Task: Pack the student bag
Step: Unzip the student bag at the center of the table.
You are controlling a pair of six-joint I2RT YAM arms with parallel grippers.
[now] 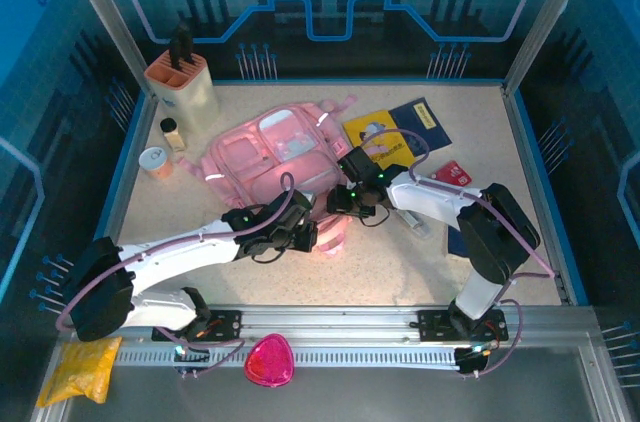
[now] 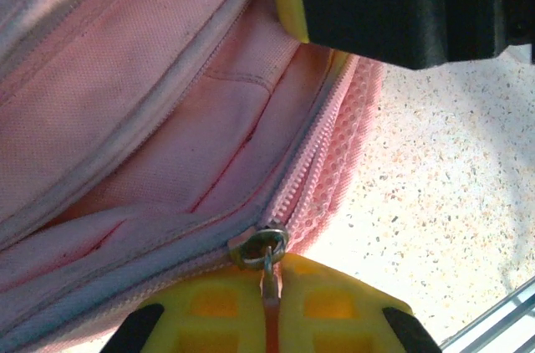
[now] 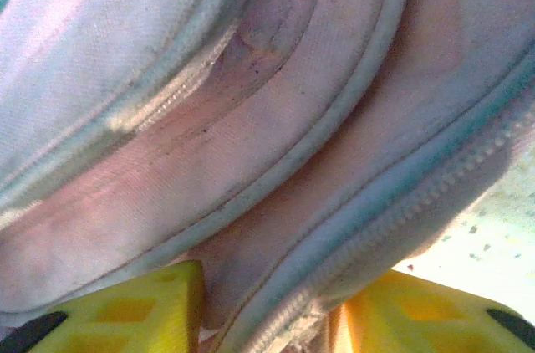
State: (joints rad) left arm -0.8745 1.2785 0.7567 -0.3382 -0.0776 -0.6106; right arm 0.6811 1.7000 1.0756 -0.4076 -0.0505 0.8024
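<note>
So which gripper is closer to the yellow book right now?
Right. The right gripper is at the student bag's near-right corner, just toward the bases from the yellow book; the left gripper, pinching the zipper pull, sits further toward the bases and left.

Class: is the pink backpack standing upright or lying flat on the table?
Lying flat: the backpack rests on the table with its front pockets facing up toward the overhead camera.
</note>
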